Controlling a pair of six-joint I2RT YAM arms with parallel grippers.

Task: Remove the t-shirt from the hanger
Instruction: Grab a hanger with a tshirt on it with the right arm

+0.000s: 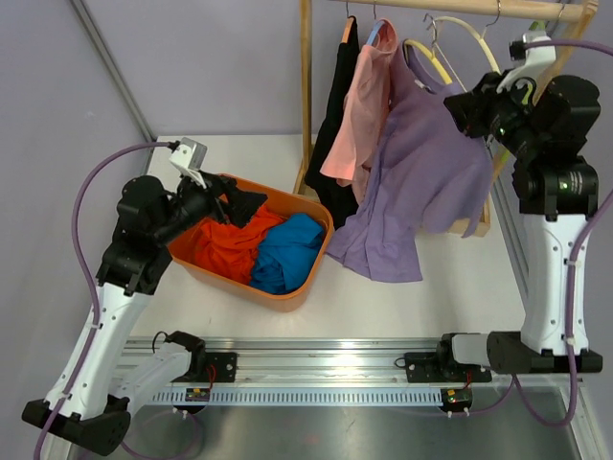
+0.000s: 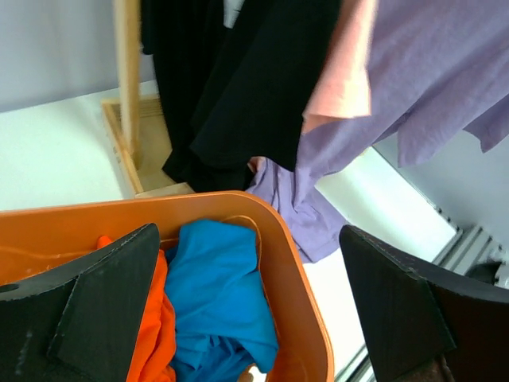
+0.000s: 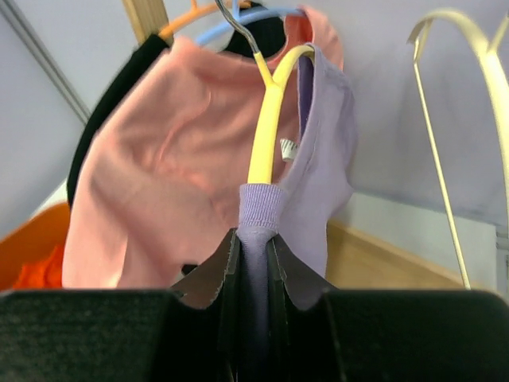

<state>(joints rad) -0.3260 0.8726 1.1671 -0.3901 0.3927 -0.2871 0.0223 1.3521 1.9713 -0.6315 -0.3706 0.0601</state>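
Right gripper (image 3: 253, 247) clamped on purple t-shirt (image 3: 326, 159) should slide it off yellow hanger (image 3: 266, 135) tip gently; left gripper (image 2: 246, 270) wide open.

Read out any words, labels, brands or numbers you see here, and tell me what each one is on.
No text can be read anywhere.
White tag inside the collar of the purple t-shirt: too small and blurred to read.
Orange bin: no print shows.

purple t-shirt (image 3: 326, 175) collar hidden between right jaws; rack (image 1: 306, 96) top cropped
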